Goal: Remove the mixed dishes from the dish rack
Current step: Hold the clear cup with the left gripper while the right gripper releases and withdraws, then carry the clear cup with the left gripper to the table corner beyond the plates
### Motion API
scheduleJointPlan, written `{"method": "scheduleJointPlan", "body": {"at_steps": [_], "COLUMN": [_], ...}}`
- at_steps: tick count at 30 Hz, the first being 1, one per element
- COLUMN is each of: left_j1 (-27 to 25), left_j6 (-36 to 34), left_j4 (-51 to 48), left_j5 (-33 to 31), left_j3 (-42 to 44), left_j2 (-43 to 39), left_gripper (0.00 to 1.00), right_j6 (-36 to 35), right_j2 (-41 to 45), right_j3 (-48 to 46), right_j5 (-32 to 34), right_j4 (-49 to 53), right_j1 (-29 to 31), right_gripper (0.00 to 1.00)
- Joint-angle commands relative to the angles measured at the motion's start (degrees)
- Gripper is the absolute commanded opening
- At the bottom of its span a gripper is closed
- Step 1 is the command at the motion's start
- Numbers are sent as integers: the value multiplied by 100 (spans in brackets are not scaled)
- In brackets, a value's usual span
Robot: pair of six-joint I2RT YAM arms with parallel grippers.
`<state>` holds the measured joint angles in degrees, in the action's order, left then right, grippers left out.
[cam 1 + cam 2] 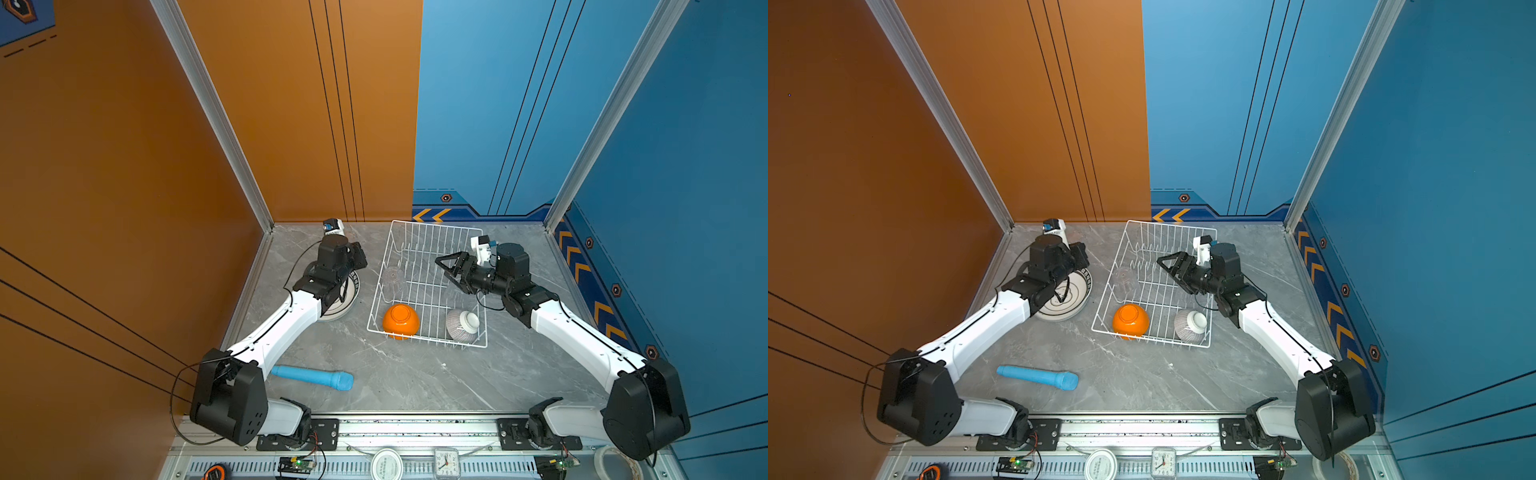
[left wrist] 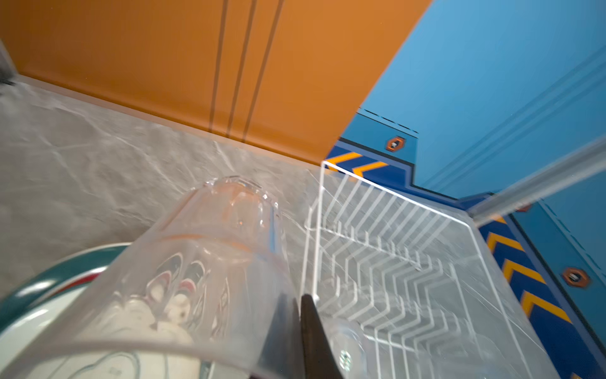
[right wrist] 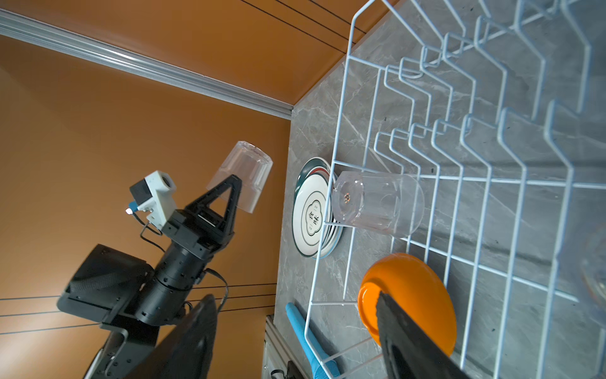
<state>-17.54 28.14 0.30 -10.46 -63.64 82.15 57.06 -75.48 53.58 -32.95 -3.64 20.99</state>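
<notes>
left gripper (image 3: 233, 183) is pinching a glass tumbler (image 3: 245, 172) above the plates (image 1: 1059, 308) at 9 o'clock from the dish rack (image 1: 422, 289), right gripper (image 1: 441, 268) hangs open over it.

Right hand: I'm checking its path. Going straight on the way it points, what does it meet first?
Probably the clear glass in the rack, by its left wall; the open right hand points toward it. Height is unclear.

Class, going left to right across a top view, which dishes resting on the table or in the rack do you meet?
stack of plates → orange bowl → striped bowl
</notes>
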Motion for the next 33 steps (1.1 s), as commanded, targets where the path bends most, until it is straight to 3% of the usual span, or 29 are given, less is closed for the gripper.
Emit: {"method": "scheduleJointPlan", "body": {"at_steps": [1, 10, 15, 20, 33], "left_j1": [414, 1257, 1870, 2168, 2260], "left_j6": [-494, -1056, -901, -1056, -1039], "left_j4": [-947, -2564, -3100, -3933, -4599], "left_j5": [-648, -712, -249, -85, 219], "left_j3": [-682, -2724, -3753, -4893, -5658], "left_j2": [532, 2161, 2947, 3728, 4493], "left_gripper": [0, 0, 0, 0, 0], "right_j6": [-837, -2046, -2192, -2287, -2298], "right_j2": [198, 376, 466, 441, 109], "right_j3": [185, 375, 215, 146, 50], "right_j5": [533, 1806, 1927, 1950, 2001], "right_j4": [1039, 2561, 2602, 2655, 2550], "right_j1": [19, 199, 221, 229, 431], "right_gripper": [77, 77, 78, 78, 78]}}
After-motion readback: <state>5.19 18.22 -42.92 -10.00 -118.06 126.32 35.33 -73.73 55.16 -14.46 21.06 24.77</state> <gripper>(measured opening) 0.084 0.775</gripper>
